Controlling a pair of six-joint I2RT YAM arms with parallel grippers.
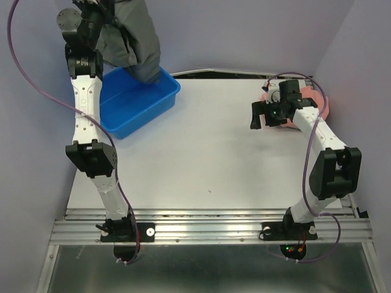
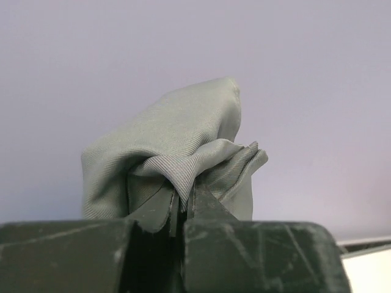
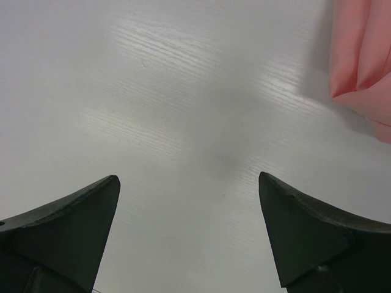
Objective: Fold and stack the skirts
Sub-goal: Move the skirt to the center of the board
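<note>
Left hand (image 2: 185, 196): lift dark grey skirt (image 2: 165, 140) clear.
Jaws pinched shut on a bunched fold; raise until the hem clears the blue tub (image 1: 143, 101), far left. Right hand (image 3: 189, 183), wide open and empty, hovers by the salmon-pink skirt (image 3: 360, 55), far right.

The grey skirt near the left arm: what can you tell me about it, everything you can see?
The grey skirt is dark grey cloth with a fine ribbed weave. It is bunched and crumpled, not folded. It hangs in the air from the left gripper, which is shut on a pinch of folds. Its lower end dangles over the far corner of the blue tub. Whether it touches the tub cannot be told.
</note>
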